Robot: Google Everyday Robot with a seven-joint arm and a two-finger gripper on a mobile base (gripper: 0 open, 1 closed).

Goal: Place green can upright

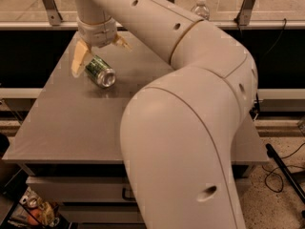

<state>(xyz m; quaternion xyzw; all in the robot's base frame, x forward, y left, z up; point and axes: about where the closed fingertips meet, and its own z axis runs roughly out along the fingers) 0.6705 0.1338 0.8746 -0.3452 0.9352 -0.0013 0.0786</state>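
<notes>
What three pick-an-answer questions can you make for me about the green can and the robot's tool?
1. Where is the tool?
A) over the far end of the green can
B) far off to the right
C) hidden from view

2. What colour is the can's end that faces the camera?
A) silver
B) red
C) black

3. How is the green can placed?
A) standing upright
B) lying on its side
C) crushed flat

Answers: 1 A, the tool's open fingers sit either side of the can's far end. 2 A, the round end shines silver. 3 B, its side rests on the table.
</notes>
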